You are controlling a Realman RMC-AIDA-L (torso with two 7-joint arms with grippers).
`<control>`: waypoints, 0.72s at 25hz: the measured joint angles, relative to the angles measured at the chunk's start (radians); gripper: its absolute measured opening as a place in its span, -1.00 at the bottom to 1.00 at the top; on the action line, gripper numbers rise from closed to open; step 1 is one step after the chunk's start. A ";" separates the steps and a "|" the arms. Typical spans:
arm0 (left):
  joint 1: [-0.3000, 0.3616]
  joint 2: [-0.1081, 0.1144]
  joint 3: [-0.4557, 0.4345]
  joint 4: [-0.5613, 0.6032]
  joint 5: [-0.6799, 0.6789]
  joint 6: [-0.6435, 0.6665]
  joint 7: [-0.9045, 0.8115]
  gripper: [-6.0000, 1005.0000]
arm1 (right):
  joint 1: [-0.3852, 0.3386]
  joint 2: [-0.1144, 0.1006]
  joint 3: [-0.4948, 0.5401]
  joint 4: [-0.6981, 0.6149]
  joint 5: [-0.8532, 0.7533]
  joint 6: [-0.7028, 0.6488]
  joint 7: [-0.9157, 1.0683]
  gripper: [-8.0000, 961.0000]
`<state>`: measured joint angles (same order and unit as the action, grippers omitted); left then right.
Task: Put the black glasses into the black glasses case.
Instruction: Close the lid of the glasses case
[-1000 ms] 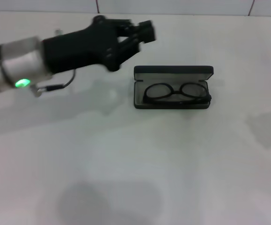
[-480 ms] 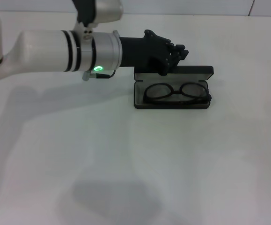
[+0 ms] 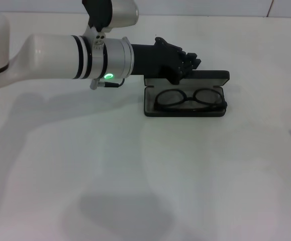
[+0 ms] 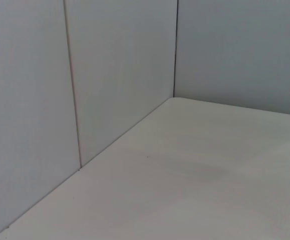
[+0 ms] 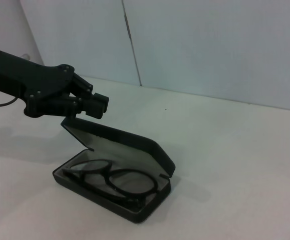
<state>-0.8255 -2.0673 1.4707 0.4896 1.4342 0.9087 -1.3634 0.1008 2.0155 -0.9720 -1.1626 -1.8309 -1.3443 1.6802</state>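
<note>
Glasses [image 3: 189, 99] already seated in the open case [image 3: 184, 111], lenses flat in the tray, frame within the walls; lid [image 5: 115, 141] raised at a slant behind them. Left gripper [image 3: 191, 61] positioned above and just behind the lid's upper edge, fingers [image 5: 87, 104] drawn together, clamped on nothing. Right gripper out of the head view; fingers not shown, state cannot be told. Step in hand, by judgement: closing the lid. To do it well: bring closed fingertips against the lid's back near the middle of its length, not at one end, to avoid twisting the hinge or skidding the case across the table [image 3: 135, 170]. Push forward and down in an arc following the hinge. Check before final press that no temple or rim stands above the tray wall. Stop on contact with the tray; avoid excess force on the lenses.
</note>
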 joint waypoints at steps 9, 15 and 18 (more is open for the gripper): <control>0.009 -0.003 0.000 0.008 0.016 0.026 -0.001 -0.71 | 0.008 0.000 -0.002 0.022 0.001 0.001 -0.004 -0.73; 0.008 -0.006 -0.004 0.019 0.024 0.061 -0.005 -0.65 | 0.010 0.000 -0.012 0.040 0.001 0.001 -0.011 -0.72; 0.009 -0.008 -0.005 0.032 0.024 0.058 -0.010 -0.61 | 0.013 0.000 -0.012 0.048 0.001 0.001 -0.014 -0.71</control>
<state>-0.8161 -2.0748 1.4652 0.5212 1.4581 0.9665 -1.3738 0.1133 2.0156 -0.9842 -1.1149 -1.8298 -1.3435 1.6665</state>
